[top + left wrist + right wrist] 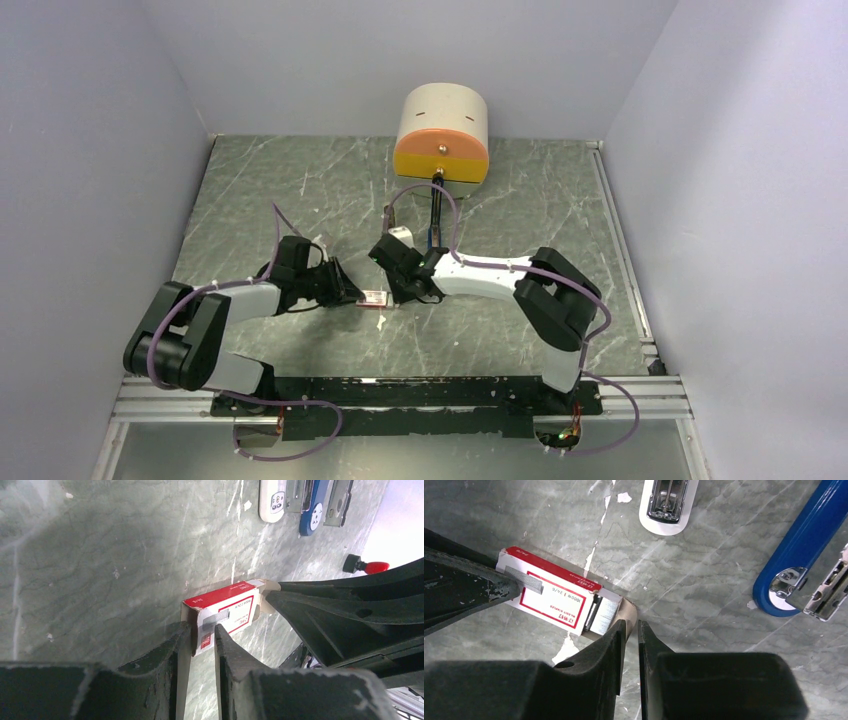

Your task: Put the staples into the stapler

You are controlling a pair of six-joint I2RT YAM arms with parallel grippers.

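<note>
The small red-and-white box (pixel 373 298) lies on the table between both grippers. My left gripper (pixel 200 636) is shut on its near end, one finger on each side. The box's (pixel 549 594) other end is open and the silvery staples (pixel 604 615) show inside it. A tan flap (pixel 629 611) sticks out from that end, and my right gripper (pixel 631 626) is around it, jaws still a little open. The stapler (pixel 804 540) lies opened out beyond the box, with its blue arm, a white base (pixel 669 502) and a metal magazine (pixel 829 600).
A cream and orange drum (pixel 441 135) stands at the back of the table, a black rod running from it toward the stapler (pixel 430 235). A red knob (pixel 372 566) shows at the right of the left wrist view. White walls close in the table.
</note>
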